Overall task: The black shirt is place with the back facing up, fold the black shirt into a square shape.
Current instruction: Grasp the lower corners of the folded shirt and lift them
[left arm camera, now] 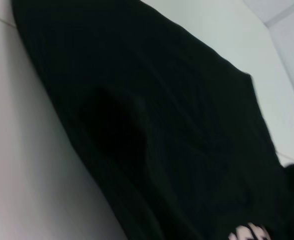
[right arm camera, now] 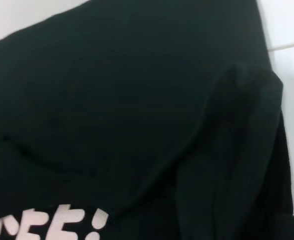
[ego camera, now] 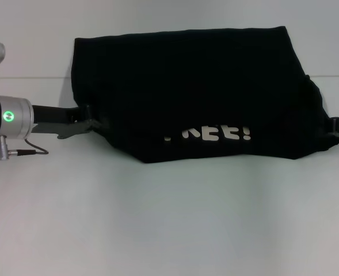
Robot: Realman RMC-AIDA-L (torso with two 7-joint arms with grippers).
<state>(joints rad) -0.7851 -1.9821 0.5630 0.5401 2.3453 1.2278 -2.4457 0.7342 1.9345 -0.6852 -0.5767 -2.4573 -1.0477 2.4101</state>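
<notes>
The black shirt (ego camera: 192, 86) lies across the far half of the white table (ego camera: 169, 218), with its near part turned over so that white lettering (ego camera: 215, 134) shows upright along the front edge. My left gripper (ego camera: 93, 122) is at the shirt's left edge, shut on the cloth there. My right gripper (ego camera: 330, 125) is at the right edge, where the cloth bunches around it, and it is mostly hidden. The left wrist view is filled by the shirt (left arm camera: 161, 125). In the right wrist view the shirt (right arm camera: 112, 100) shows a rolled fold and the lettering (right arm camera: 52, 222).
My left arm's silver wrist with a green light (ego camera: 8, 116) and a thin cable (ego camera: 25, 152) reaches in from the left. A seam line (ego camera: 31, 77) crosses the table behind the shirt. Bare white table lies in front of the shirt.
</notes>
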